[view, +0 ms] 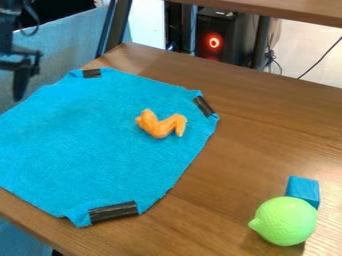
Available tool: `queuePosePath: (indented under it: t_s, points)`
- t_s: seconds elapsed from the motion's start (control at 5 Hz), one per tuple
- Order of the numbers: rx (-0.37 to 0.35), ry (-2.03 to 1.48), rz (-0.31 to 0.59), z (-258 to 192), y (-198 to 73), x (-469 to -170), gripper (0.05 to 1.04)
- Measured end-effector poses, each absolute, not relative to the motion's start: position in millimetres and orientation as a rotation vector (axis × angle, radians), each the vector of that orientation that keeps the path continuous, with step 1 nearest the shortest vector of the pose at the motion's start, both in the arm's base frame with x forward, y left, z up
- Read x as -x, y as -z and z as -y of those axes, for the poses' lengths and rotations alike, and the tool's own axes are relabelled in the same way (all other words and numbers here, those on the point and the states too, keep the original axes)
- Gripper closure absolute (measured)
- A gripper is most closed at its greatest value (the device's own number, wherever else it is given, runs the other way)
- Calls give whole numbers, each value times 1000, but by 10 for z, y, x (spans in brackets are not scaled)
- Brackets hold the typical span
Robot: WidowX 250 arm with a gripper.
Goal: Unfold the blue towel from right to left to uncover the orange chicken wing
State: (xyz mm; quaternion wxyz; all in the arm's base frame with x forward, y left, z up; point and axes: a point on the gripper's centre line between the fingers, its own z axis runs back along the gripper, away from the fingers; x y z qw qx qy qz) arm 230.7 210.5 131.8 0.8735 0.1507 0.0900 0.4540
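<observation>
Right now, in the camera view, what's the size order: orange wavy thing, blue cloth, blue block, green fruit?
1. Blue cloth
2. Green fruit
3. Orange wavy thing
4. Blue block; it sits nearer and is partly hidden.

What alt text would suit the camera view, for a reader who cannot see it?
An orange wing-shaped toy lies on a blue cloth taped to a wooden table. A green lime and blue block sit at lower right; a black gripper hangs at upper left.
</observation>
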Motion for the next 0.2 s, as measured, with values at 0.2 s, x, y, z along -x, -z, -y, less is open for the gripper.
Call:
queuePosePath:
  t_s: [0.2]
  points:
    - [-203,-726,-19,-1770,-1542,-2689,82]
